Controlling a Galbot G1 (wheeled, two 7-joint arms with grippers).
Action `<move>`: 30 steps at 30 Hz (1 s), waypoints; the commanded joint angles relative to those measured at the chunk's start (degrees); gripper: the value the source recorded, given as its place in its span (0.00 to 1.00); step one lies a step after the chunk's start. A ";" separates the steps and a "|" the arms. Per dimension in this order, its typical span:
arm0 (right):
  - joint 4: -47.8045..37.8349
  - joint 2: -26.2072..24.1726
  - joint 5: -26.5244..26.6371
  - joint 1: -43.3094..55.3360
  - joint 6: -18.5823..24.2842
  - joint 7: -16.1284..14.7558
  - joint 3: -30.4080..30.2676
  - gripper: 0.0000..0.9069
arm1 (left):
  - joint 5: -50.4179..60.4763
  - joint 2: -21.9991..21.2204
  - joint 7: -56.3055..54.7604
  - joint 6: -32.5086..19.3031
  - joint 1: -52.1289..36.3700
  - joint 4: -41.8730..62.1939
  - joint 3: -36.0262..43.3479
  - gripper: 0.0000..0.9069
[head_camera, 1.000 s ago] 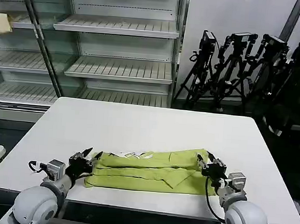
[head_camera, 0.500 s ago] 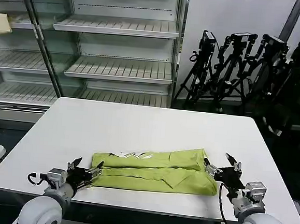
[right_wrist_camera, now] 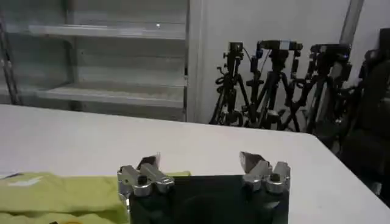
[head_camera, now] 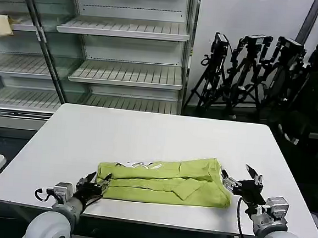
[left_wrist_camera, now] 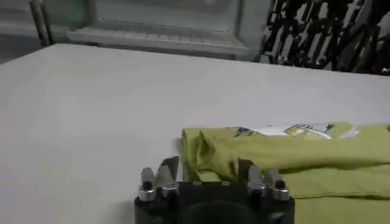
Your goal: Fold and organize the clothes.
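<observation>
Folded T-shirt on the white table, a gripper at each end.

The white table [head_camera: 157,135] carries the lime T-shirt [head_camera: 165,180], folded into a long band near its front edge. The left gripper [head_camera: 97,181] spreads empty at the shirt's left end; the right gripper [head_camera: 241,178] gapes wide, empty, just off its right end.
</observation>
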 commanded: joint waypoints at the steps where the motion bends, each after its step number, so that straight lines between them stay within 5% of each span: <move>1: 0.23 0.31 -0.31 -0.45 0.12 0.07 0.56 1.00 | -1.34 -0.47 0.00 0.16 0.20 0.14 0.56 0.02; 13: -0.26 0.75 -1.12 1.27 0.15 0.32 -0.45 1.00 | 8.44 -0.93 3.82 -1.20 -1.30 3.15 0.41 0.01; 25: -0.49 0.56 -2.14 0.36 2.04 -0.05 0.56 1.00 | 9.36 12.27 19.33 -0.02 4.21 10.41 -28.66 0.01; 30: -1.08 1.06 -2.60 0.79 2.36 -0.09 -0.22 1.00 | 12.17 17.54 20.96 -0.84 4.66 10.95 -34.08 0.01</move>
